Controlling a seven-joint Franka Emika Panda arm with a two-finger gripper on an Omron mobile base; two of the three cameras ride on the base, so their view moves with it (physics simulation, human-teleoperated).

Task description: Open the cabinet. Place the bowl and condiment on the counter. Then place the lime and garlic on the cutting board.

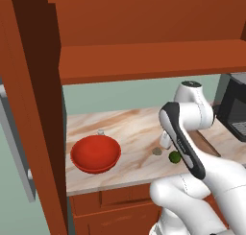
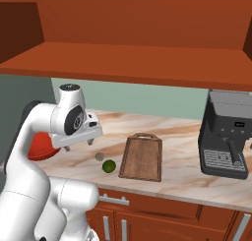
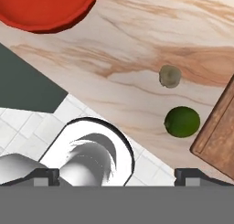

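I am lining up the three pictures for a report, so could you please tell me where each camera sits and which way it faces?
Left base view: behind the arm's left, facing the beige marble-look counter; white arm at lower right; glossy red bowl ahead.
Right base view: behind its right, facing the brown wooden cutting board and black coffee machine; arm at lower left, open gripper.
Hand view: on the hand, looking down; dark fingertips at bottom.
All share the round green lime and grey-beige garlic.

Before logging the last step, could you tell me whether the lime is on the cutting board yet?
Not yet. The lime rests on the counter just left of the cutting board, with the garlic beside it.
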